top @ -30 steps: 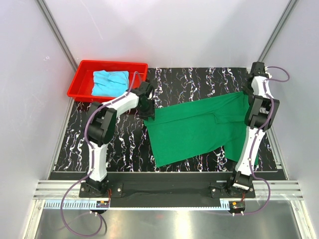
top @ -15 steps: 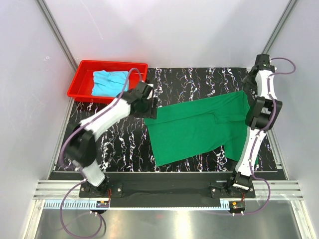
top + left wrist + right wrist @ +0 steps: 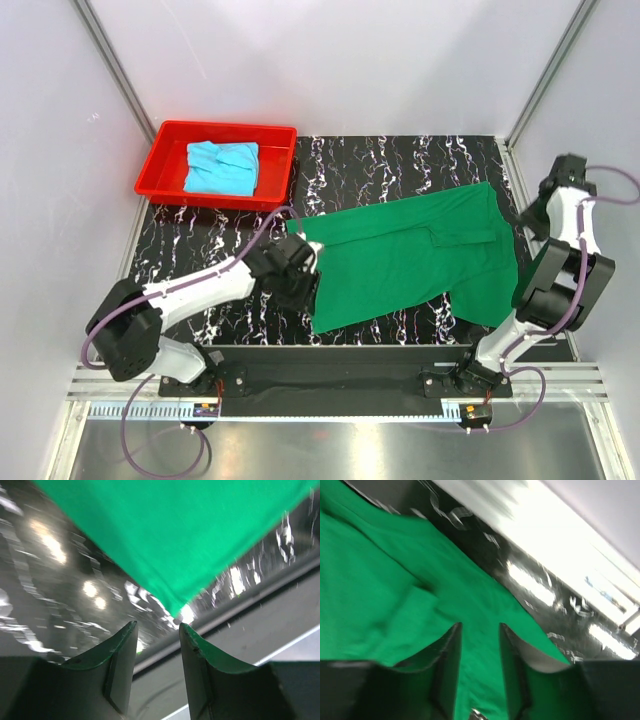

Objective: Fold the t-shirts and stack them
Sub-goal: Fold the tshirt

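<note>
The dark green t-shirt lies spread flat on the black marbled mat, and it fills the top of the left wrist view and most of the right wrist view. The light cyan-blue t-shirt lies bunched in the red tray. My left gripper is open and empty, low at the green shirt's near left corner, whose tip lies just ahead of the fingers. My right gripper is open and empty, hovering over the shirt's right edge.
The red tray stands at the back left corner of the mat. White walls close in the left, back and right sides. The mat's front edge and a metal rail run along the near side.
My left gripper has moved from the shirt's back left corner toward me to its near left corner. My right gripper has drawn away from the back right of the shirt, out to the right.
</note>
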`<state>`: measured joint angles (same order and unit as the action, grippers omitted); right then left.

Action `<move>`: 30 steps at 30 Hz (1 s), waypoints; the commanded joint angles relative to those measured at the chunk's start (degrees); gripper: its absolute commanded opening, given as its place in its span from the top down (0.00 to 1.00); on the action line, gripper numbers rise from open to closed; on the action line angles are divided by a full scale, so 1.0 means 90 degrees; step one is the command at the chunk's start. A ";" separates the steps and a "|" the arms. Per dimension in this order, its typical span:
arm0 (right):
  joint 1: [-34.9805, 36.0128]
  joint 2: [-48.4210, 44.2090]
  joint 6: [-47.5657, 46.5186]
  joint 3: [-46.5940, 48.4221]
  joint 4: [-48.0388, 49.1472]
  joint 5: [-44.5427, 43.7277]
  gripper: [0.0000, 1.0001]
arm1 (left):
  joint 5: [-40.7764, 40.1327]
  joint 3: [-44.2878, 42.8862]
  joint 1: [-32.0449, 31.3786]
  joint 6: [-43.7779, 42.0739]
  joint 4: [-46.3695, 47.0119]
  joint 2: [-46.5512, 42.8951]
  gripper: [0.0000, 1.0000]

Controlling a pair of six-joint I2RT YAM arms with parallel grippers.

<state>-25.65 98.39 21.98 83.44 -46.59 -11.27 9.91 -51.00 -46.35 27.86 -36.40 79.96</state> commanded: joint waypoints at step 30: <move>-0.0617 -0.0473 -0.0577 -0.1469 0.0108 0.0070 0.56 | -0.0300 0.0120 -0.0895 0.1582 0.0793 0.1409 0.69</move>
<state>-30.55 93.76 17.74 68.53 -46.13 -9.02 8.78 -50.41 -54.22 42.09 -27.86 92.62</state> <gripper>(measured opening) 0.438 0.317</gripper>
